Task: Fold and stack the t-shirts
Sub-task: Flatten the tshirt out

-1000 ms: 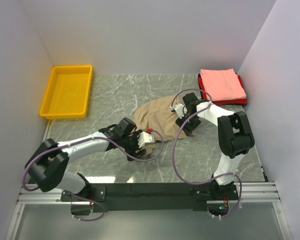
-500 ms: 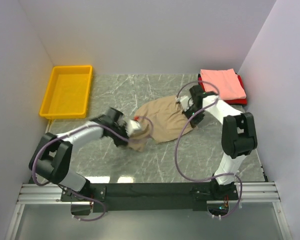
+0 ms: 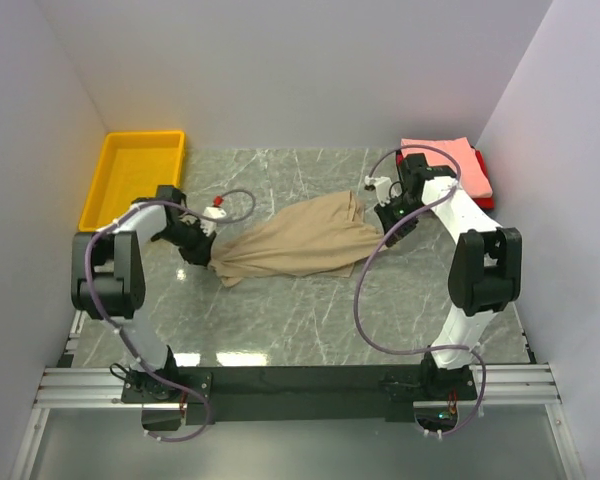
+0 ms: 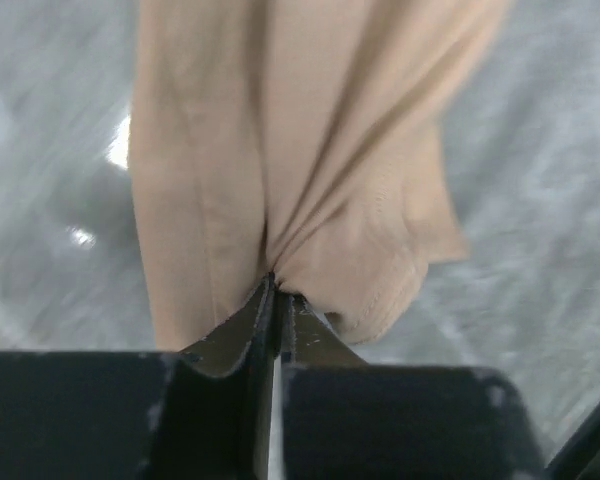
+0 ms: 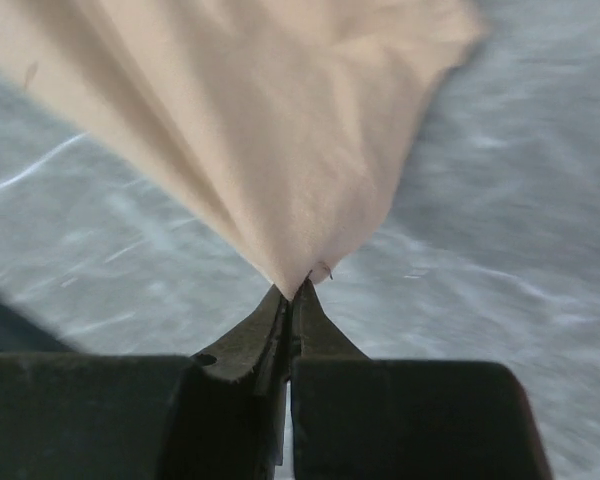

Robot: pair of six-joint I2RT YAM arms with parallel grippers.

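We clamp the tan shirt with the left gripper at its nine o'clock end and the right gripper at two, likely to spread it for folding.

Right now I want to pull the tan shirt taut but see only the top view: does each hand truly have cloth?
Observer: Yes for the left hand: its wrist view shows the fingers shut on a bunched fold of the tan shirt.
Operator: Hem or mid-cloth?
Observer: A stitched hem curls just beside the grip.
Operator: And the right?
Observer: The right hand pinches one small peak; the cloth fans out from it.
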